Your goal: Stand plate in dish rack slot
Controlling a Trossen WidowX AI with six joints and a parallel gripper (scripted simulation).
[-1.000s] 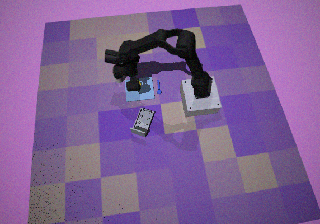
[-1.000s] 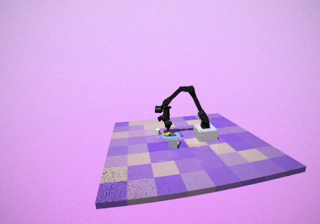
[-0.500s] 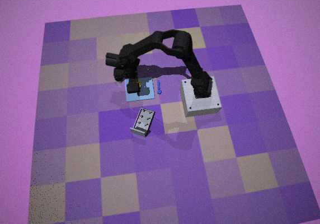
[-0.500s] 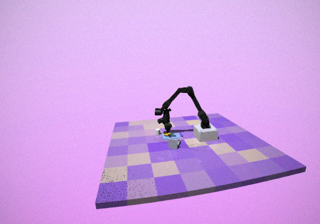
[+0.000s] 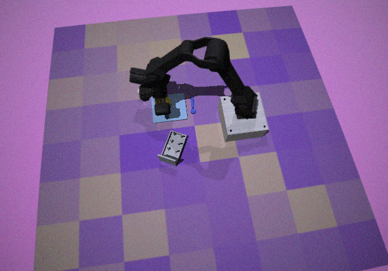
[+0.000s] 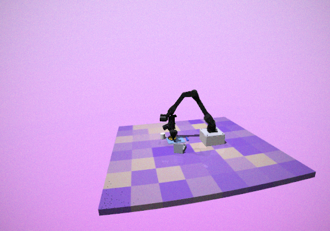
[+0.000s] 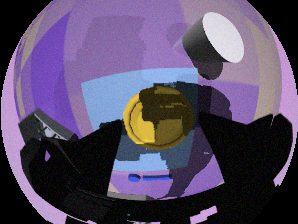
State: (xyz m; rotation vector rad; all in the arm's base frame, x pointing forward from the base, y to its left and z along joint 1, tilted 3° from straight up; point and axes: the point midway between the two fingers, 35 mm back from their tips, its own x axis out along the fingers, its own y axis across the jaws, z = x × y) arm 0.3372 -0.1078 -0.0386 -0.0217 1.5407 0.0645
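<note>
The yellow round plate [image 5: 167, 100] [image 6: 170, 138] [image 7: 144, 133] lies flat on the light blue mat [image 5: 158, 119] [image 7: 100, 95]. My gripper [image 5: 163, 108] [image 6: 173, 134] [image 7: 160, 119] is open and empty, pointing down low over the plate. In the wrist view its fingertips show at the left and right of the plate, and its shadow covers part of it. Whether the tips touch the plate cannot be told. The grey dish rack [image 5: 174, 145] [image 6: 179, 148] [image 7: 33, 126] stands apart from the mat, toward the front in the top view. No plate is in it.
A white cylinder [image 6: 162, 136] [image 7: 215, 40] stands just beyond the mat, mostly hidden by the arm in the top view. A blue spoon-like piece [image 5: 192, 111] [image 6: 187, 138] [image 7: 157, 177] lies between the mat and the arm's white base box [image 5: 251, 129] [image 6: 213, 140].
</note>
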